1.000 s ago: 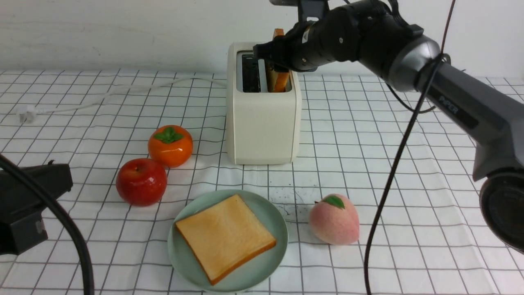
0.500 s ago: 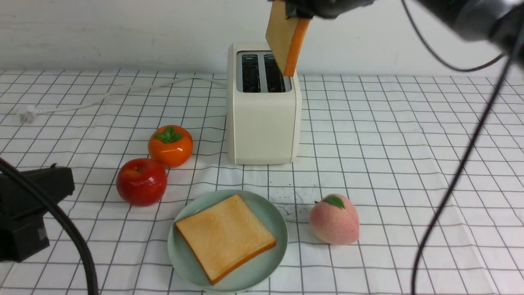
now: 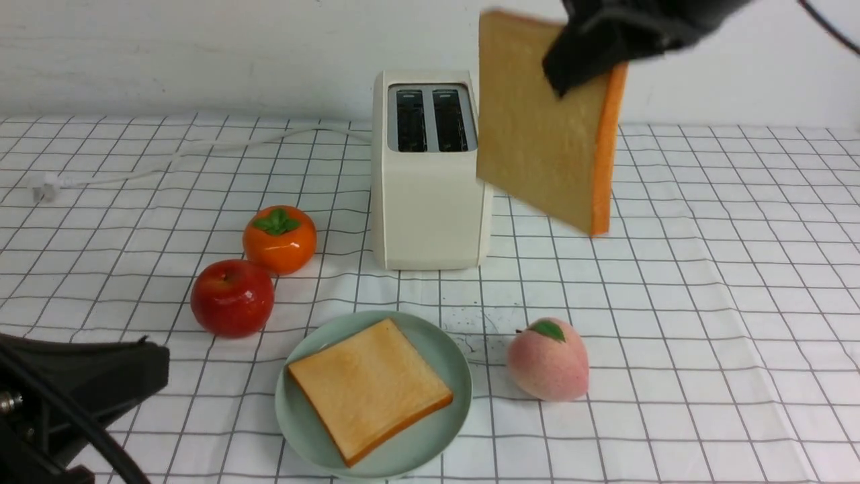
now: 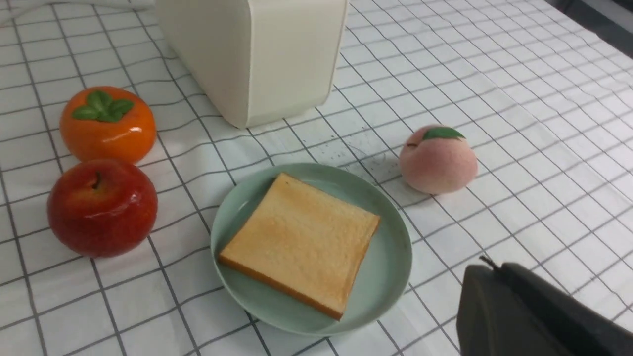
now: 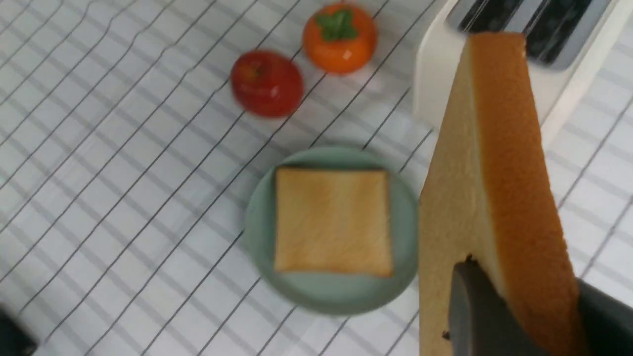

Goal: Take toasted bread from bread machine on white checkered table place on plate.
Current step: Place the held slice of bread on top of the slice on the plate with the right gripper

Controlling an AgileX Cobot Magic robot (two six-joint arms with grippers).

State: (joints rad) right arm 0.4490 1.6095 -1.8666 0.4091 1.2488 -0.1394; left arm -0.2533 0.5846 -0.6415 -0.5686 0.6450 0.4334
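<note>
- Right gripper: high at the far right, above the table. Its jaws are clamped on the upper corner of the raised toast slice, one jaw on each face.
- Raised toast slice: hangs in the air, tilted, with its pale face toward the front camera and its orange-brown crust edge on the right. In the front view its left edge overlaps the top right corner of the bread machine. Its lowest corner is well clear of the cloth.
- Bread machine: upright at far centre. A white cord trails off to the left.
- Plate: near centre, with a strip of cloth between it and the bread machine. The plated toast slice lies flat inside the rim with its corners turned toward it.
- Peach: just right of the plate, not touching it.
- Apple: left of the plate. The persimmon sits close behind it.
- Left gripper: well above the table at the near left, jaws closed on nothing, apart from the plate.
- Open room: bare grid cloth runs right of the peach and the bread machine, under the raised slice.
</note>
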